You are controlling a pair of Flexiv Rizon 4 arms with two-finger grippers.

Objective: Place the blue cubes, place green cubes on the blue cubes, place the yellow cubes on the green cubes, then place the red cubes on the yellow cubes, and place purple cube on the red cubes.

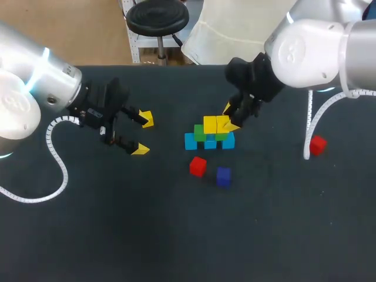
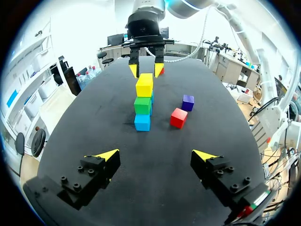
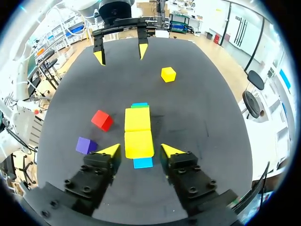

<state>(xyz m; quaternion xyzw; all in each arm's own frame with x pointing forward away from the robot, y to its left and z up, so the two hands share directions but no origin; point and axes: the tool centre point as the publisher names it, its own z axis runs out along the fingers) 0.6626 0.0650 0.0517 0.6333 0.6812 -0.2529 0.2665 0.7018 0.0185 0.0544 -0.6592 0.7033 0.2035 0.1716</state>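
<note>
In mid-table stands a stack: a row of blue cubes (image 1: 191,141), green cubes (image 1: 200,133) on them, and two yellow cubes (image 1: 210,124) on top. My right gripper (image 3: 140,150) straddles the nearer yellow cube (image 3: 138,141); narrow gaps show on both sides, so it is open. Near the stack lie a red cube (image 1: 198,166) and a purple cube (image 1: 223,176). A second red cube (image 1: 318,144) lies far right. A loose yellow cube (image 3: 168,74) lies near my left gripper (image 1: 143,134), which hangs wide open and empty to the stack's left.
The right arm's white cable (image 1: 310,126) loops down onto the table near the far-right red cube. The left arm's cable (image 1: 56,158) trails over the table's left side. Bare black table (image 1: 176,235) lies in front of the red and purple cubes near the stack.
</note>
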